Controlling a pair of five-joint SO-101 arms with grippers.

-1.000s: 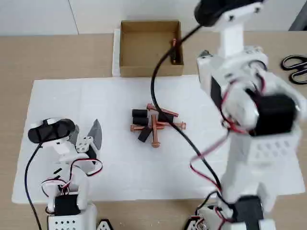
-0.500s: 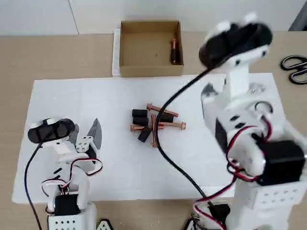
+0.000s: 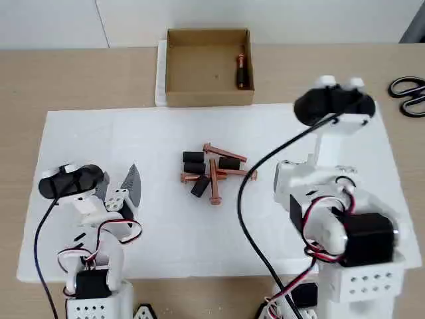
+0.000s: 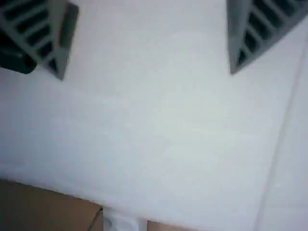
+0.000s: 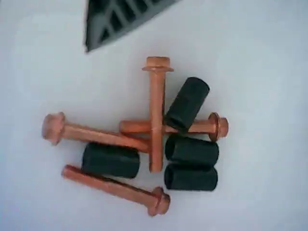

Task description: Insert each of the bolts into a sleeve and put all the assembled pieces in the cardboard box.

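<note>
The left gripper [image 3: 123,187] is sitting low over the white sheet [image 3: 86,133], well apart from the bolts [image 3: 214,181] and sleeves [image 3: 194,163] that are lying heaped at the sheet's middle. The right arm [image 3: 332,199] is standing folded beside the heap, and one assembled piece [image 3: 242,70] is lying in the cardboard box [image 3: 209,98]. In the left wrist view, this gripper is showing its jaws spread wide, holding nothing. In the right wrist view, the right gripper [image 5: 125,17] is hanging above the heap; whether it is spread or pressed together cannot be told. Four bolts are crossing one another, with four sleeves touching them. A middle bolt [image 5: 155,115] is lying across another, and a tilted sleeve [image 5: 187,103] is lying over a shank. A descent here is likely risking two parts being pinched together, or neighbours being dragged and rolled away.
</note>
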